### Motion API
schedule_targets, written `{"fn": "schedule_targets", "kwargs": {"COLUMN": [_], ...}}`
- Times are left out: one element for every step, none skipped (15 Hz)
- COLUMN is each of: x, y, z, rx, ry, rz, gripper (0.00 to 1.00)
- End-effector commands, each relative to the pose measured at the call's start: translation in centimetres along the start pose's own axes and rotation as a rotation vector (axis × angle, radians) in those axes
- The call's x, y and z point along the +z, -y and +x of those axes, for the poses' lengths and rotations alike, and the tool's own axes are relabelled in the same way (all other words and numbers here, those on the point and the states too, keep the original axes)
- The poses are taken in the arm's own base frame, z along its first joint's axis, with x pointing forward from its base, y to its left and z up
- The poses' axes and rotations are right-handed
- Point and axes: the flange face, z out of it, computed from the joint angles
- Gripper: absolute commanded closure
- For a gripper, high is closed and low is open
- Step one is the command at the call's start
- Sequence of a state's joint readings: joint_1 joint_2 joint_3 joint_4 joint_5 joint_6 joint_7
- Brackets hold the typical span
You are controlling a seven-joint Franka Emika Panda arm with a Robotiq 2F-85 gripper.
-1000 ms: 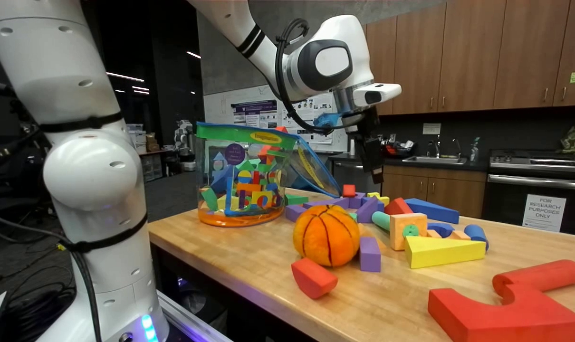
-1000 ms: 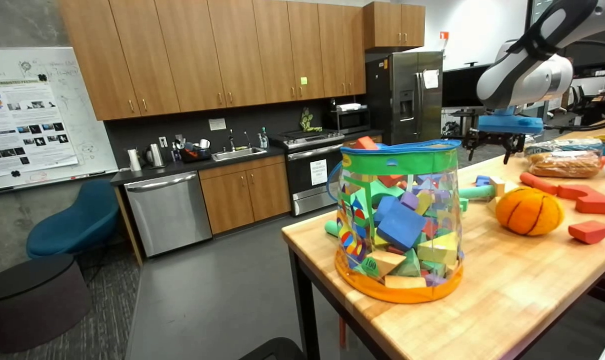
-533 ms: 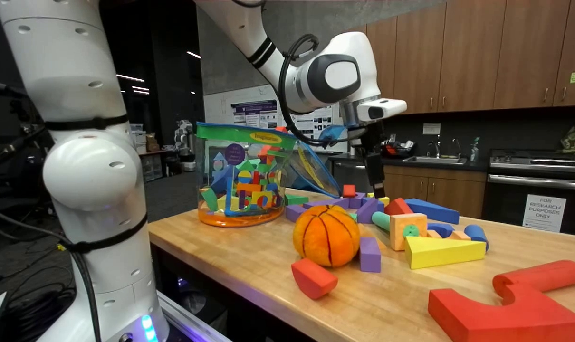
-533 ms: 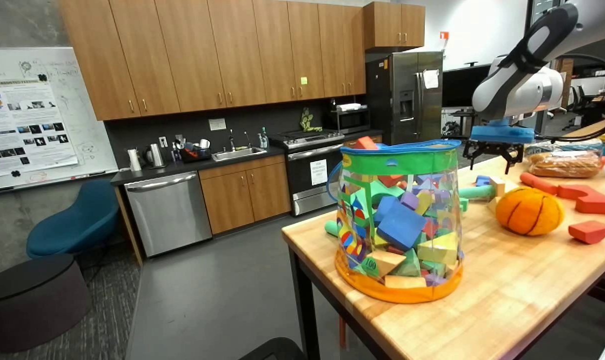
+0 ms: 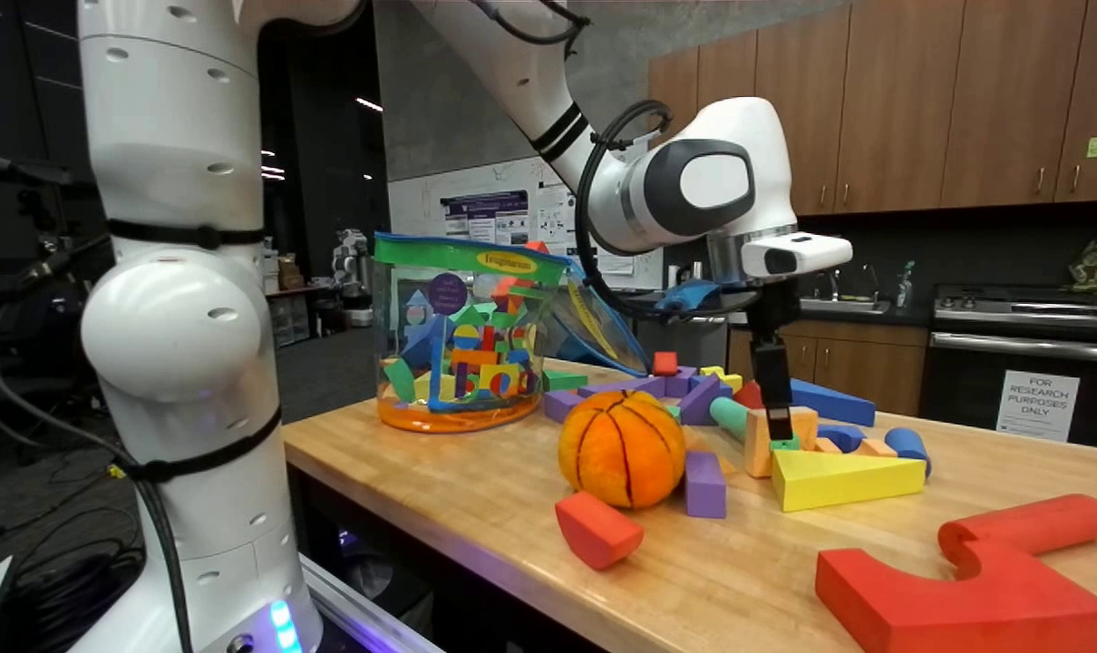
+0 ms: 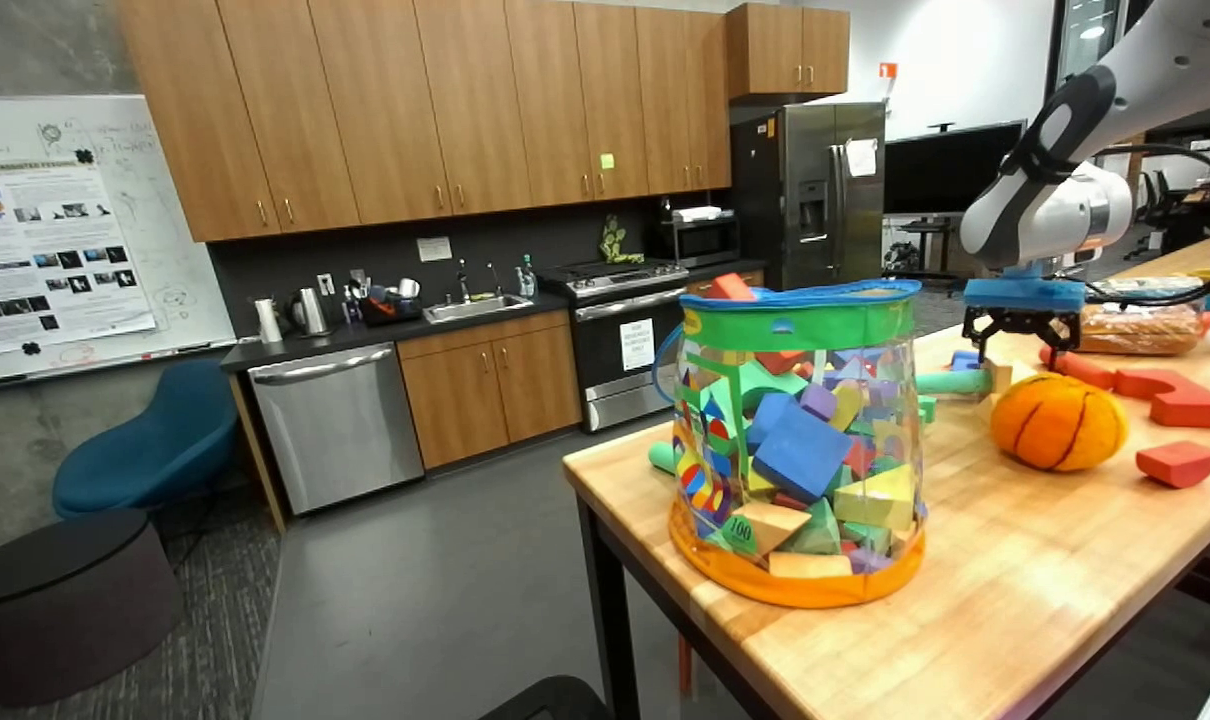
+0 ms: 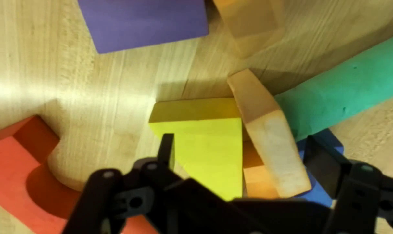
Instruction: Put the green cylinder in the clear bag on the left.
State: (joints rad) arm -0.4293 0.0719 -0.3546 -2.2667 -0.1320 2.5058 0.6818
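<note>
Two fingers (image 7: 324, 164) of the black pincer (image 7: 239, 148) hang spread, presumably to admit the matte green cylinder (image 7: 342, 89) past one tip.

wrist view, green cylinder (image 7: 346, 90) cropped, purple block (image 7: 146, 24) cropped

Wood cabinets (image 6: 385, 110) above sink (image 6: 478, 307), stove (image 6: 605, 340); whiteboard (image 6: 172, 220) on grey wall (image 6: 35, 45); 1 teal chair (image 6: 145, 450); grey floor (image 6: 445, 540).

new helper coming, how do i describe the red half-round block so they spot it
On the table, find the orange ball. Near it lies the red half-round block, flat side up. Its rounded underside sets it apart from the neighbouring purple block and the notched red block.
</note>
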Motion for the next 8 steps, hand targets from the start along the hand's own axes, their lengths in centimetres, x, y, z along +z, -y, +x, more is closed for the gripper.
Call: {"fn": "schedule_targets", "kwargs": {"x": [1.1,1.2,1.2,1.1,0.9,0.8,0.5,0.5], "y": [0.5,0.9,1.2,1.8,2.2,2.6,3.0,3.2], "z": [1.8,1.9,2.0,2.0,2.0,2.1,2.1,2.3], "rx": [0.041,0.044,0.051,0.059,0.063,0.064,0.065,0.066], "ry": [0.006,0.011,0.014,0.016,0.015,0.013,0.009,0.005], "rz": [-0.016,-0.004,0.007,0.018,0.025,0.034,0.042,0.05], "gripper": [0.0,0.0,0.0,0.0,0.0,0.0,0.0,0.21]}}
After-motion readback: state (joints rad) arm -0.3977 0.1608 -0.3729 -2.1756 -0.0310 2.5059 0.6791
